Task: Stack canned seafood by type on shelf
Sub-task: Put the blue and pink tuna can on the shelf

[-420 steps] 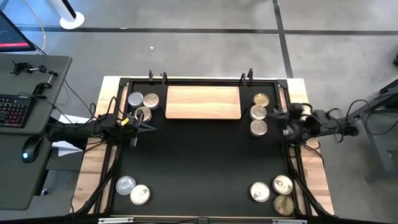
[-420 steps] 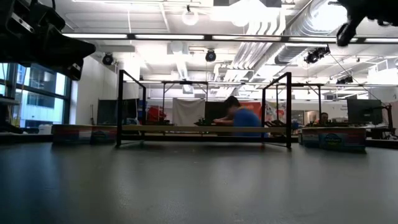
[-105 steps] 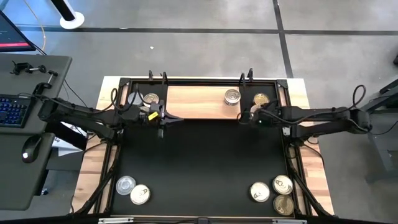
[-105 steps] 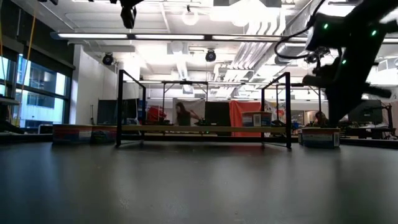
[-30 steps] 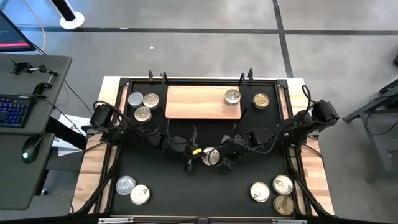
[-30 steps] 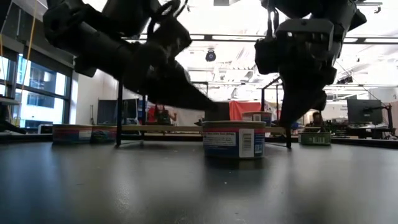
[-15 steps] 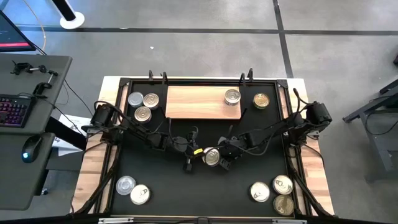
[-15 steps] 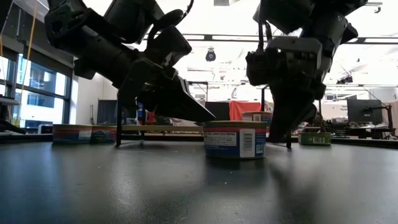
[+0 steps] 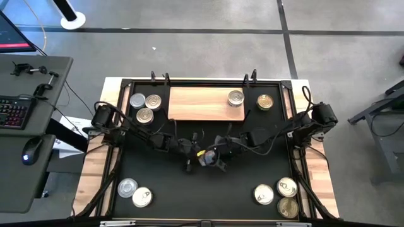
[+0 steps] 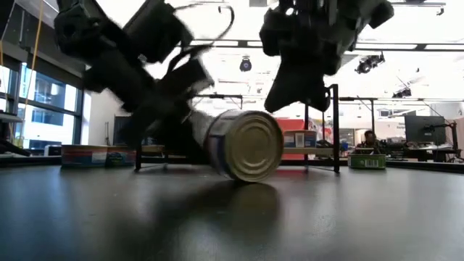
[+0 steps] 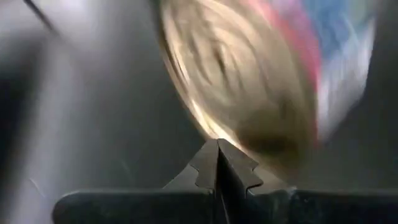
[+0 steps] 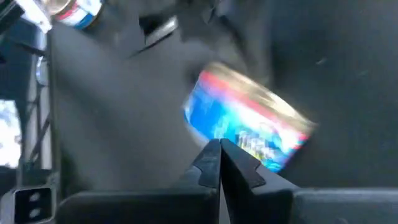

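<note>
One can of seafood (image 9: 207,157) stands tipped up on its rim at the middle of the black mat. In the low view it shows a round metal face (image 10: 250,145), and the right wrist view shows its blue and red label (image 12: 249,134). My left gripper (image 9: 199,154) is shut, slanting down at the can from the table's left. My right gripper (image 9: 219,159) is shut too, just right of the can and above it (image 10: 290,90). The pale wood shelf (image 9: 196,104) lies at the far edge, and one silver-lidded can (image 9: 236,98) stands on its right end. My left gripper has its shut fingertips (image 11: 217,149) against the lower rim of the can's gold face (image 11: 249,134), slanting down from the table's left. The can leans tilted over them, its lowest edge on the mat. My right gripper has its shut fingertips (image 12: 219,149) at the can's labelled side wall (image 12: 239,146), slanting down from the table's right. Whether they touch it, I cannot tell.
Three cans (image 9: 145,106) stand at the far left beside the shelf, and one (image 9: 265,101) at the far right. Two cans (image 9: 134,192) sit near left and three (image 9: 281,197) near right. A black frame (image 9: 120,126) rims the mat.
The can stood flat on the mat and has been tipped up onto its rim, one round face now toward the near edge; it has also slid a little toward the left. My right gripper has gone left and slightly up. My left gripper has tipped.
</note>
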